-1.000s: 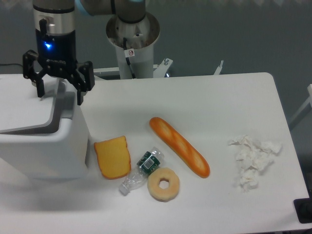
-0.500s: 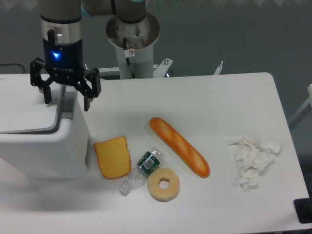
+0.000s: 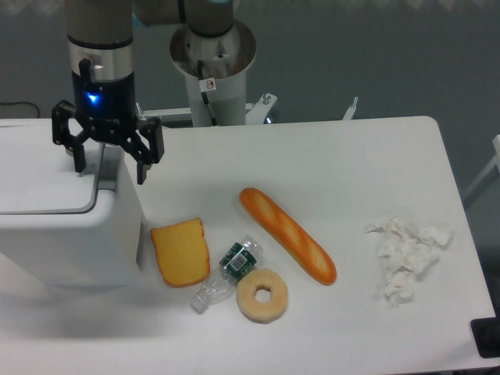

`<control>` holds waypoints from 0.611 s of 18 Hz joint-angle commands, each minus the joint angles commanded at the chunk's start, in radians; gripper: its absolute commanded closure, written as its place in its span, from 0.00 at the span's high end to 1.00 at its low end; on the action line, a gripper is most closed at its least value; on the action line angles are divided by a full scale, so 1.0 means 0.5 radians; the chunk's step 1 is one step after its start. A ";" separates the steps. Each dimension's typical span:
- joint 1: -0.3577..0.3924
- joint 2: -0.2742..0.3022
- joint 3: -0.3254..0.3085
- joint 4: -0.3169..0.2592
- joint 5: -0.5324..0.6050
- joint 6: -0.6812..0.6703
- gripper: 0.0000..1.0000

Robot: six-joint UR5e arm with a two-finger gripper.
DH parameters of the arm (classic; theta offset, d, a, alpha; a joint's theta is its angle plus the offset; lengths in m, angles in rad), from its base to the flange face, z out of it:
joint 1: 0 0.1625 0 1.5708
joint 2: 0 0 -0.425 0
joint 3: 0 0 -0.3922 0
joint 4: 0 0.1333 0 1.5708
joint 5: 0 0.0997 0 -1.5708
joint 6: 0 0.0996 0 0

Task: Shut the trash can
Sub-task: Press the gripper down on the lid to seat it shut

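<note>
The trash can is a large white boxy bin at the left edge of the table. Its flat lid lies down level on top of the body. My gripper hangs over the bin's back right corner, open, with one dark finger over the lid and the other just off the bin's right side. Nothing is between the fingers.
To the right of the bin lie a slice of toast, a crushed plastic bottle, a doughnut and a baguette. Crumpled white tissue sits near the right edge. The arm's base stands behind the table.
The gripper has moved slightly right and down over the bin's back corner. The lid has dropped from a raised tilt to lying flat on the bin.
</note>
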 joint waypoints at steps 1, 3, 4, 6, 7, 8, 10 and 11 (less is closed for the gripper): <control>0.000 -0.003 0.000 0.000 0.003 0.000 1.00; 0.000 -0.006 -0.003 0.000 0.003 0.000 1.00; 0.000 -0.009 -0.003 0.000 0.003 0.000 1.00; 0.000 -0.018 -0.003 0.000 0.003 0.000 1.00; 0.000 -0.021 -0.003 0.000 0.003 0.000 1.00; 0.000 -0.025 -0.003 0.000 0.003 0.000 1.00; -0.003 -0.031 -0.006 0.003 0.018 0.000 1.00; -0.003 -0.031 -0.006 0.003 0.027 0.000 1.00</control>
